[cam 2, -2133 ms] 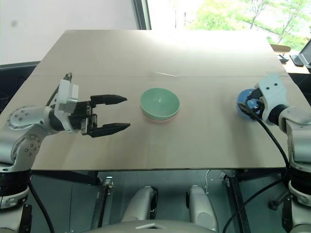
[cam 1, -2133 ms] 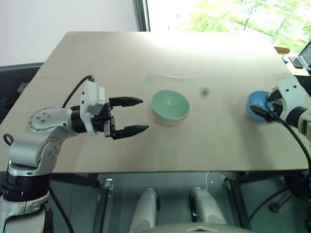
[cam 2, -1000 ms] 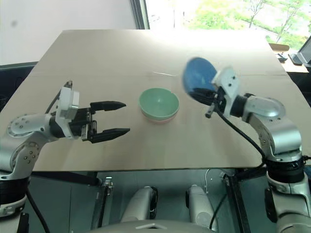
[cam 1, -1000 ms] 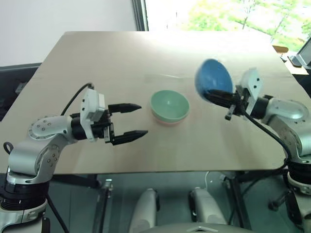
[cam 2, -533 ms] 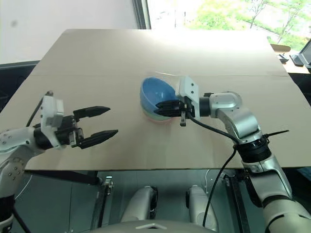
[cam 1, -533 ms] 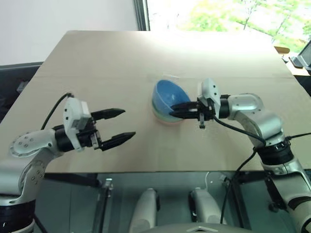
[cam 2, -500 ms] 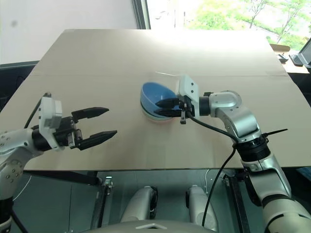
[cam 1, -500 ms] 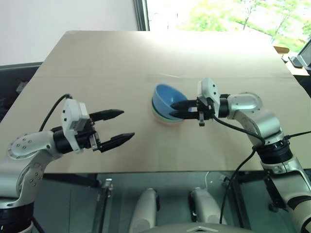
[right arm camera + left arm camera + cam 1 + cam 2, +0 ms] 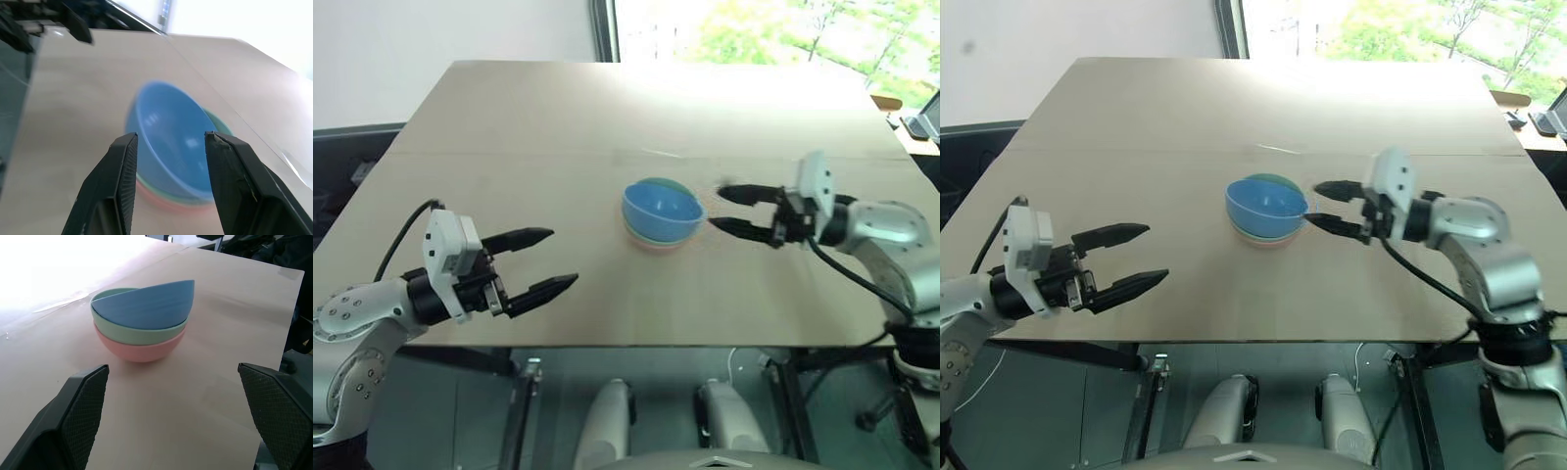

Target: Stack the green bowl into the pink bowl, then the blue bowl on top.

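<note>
- Judging from the stack, I took the last step as nearly done: the blue bowl [image 9: 662,207] sat tilted in the green bowl [image 9: 138,330], which nested in the pink bowl [image 9: 140,349], mid-bench [image 9: 558,127].
- My right tool [image 9: 725,208] hung just right of the stack, its black fingers parted and holding nothing.
- My left tool [image 9: 546,261] hovered wide open and empty, well apart at the near left.
- Next, I judged, the blue bowl needed a nudge to seat level.
- All three bowls were smooth, plain, round plastic; the bench was matt, pale wood.
</note>
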Robot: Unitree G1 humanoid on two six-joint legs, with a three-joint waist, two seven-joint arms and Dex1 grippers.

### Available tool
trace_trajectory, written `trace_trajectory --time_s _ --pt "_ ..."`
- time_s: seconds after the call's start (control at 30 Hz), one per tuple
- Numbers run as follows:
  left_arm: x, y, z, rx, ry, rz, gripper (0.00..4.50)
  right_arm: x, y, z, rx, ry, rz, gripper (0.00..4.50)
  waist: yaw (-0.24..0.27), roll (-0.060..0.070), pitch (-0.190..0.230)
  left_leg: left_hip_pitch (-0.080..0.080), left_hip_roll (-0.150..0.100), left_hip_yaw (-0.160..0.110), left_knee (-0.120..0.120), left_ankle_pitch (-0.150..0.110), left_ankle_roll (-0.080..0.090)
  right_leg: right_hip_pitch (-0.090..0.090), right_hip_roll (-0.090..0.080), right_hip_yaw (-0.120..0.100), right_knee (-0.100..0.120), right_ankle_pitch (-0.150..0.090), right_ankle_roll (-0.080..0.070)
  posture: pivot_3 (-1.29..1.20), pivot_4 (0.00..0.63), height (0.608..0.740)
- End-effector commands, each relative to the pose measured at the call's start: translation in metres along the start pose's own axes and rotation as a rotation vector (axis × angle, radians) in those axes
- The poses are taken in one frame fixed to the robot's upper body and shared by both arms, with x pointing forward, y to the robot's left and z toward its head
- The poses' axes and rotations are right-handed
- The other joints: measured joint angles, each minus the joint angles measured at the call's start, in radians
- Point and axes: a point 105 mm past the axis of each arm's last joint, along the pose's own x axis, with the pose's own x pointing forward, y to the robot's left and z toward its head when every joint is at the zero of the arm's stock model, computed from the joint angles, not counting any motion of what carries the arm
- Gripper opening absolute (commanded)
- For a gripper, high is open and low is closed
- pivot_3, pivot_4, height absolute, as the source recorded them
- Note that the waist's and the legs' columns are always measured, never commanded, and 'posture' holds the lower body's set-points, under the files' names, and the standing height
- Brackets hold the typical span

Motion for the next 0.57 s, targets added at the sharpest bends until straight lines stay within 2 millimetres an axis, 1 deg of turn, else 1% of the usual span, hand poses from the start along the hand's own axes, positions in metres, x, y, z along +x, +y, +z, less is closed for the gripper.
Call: trace_trajectory --time_s 0.03,0.07,0.1,0.17,0.2,0.27,0.33,0.43,0.57 --pt "-0.009 0.015 0.006 0.051 -0.006 0.086 4.5 -0.044 -0.008 -0.001 0.026 0.046 -0.12 2.8 0.005 0.0 0.0 0.0 0.0 0.001 0.0 0.0 0.0 0.0 0.0 0.001 0.0 0.0 0.0 0.0 0.15 0.74" --pt "-0.01 0.016 0.006 0.047 -0.009 0.083 4.5 -0.051 -0.008 -0.001 0.049 0.046 -0.134 2.98 0.002 0.0 0.0 0.0 0.0 0.002 0.0 0.0 0.0 0.0 0.0 0.001 0.0 0.0 0.0 0.0 0.15 0.74" --pt "-0.012 0.017 0.006 0.037 -0.011 0.083 4.5 -0.058 -0.005 -0.003 0.052 0.066 -0.135 3.4 -0.004 0.0 0.0 0.001 0.0 0.003 0.0 0.0 0.0 0.0 0.0 0.003 0.0 0.0 0.0 0.0 0.15 0.74" --pt "-0.012 0.018 0.003 0.031 -0.004 0.075 4.5 -0.066 -0.006 -0.002 0.051 0.067 -0.18 4.17 -0.013 0.0 0.0 0.002 0.001 0.004 0.0 0.0 0.0 0.0 0.0 0.003 0.0 0.0 0.0 0.0 0.15 0.74" --pt "-0.012 0.018 0.002 0.032 0.001 0.072 4.5 -0.068 -0.006 -0.002 0.054 0.066 -0.193 4.38 -0.015 0.0 0.0 0.002 0.001 0.003 0.0 0.0 0.0 0.0 0.001 0.003 0.0 0.0 0.001 0.0 0.15 0.74" --pt "-0.012 0.018 0.002 0.028 0.003 0.064 4.5 -0.071 0.0 -0.002 0.079 0.081 -0.166 4.38 -0.017 0.0 0.0 0.002 0.001 0.003 0.0 0.0 0.0 0.0 0.001 0.003 0.0 0.0 0.001 0.0 0.15 0.74" --pt "-0.012 0.02 -0.001 0.039 0.02 0.069 4.5 -0.075 0.001 -0.004 0.067 0.101 -0.183 4.38 -0.015 0.0 0.0 0.002 0.001 0.004 0.0 0.0 0.0 0.0 0.001 0.003 0.0 0.0 0.001 0.0 0.15 0.74" --pt "-0.013 0.021 -0.006 0.033 0.036 0.052 4.5 -0.079 0.001 -0.005 0.066 0.107 -0.207 4.38 -0.013 0.0 0.0 0.001 0.001 0.003 0.0 0.0 0.0 0.0 0.001 0.003 0.0 0.0 0.001 0.0 0.15 0.74" --pt "-0.015 0.023 -0.008 0.046 0.052 0.051 4.5 -0.081 0.0 -0.006 0.067 0.106 -0.218 4.38 -0.013 -0.001 0.0 0.001 0.001 0.003 0.0 0.0 0.0 0.0 0.001 0.003 0.0 -0.001 0.001 0.0 0.15 0.74"
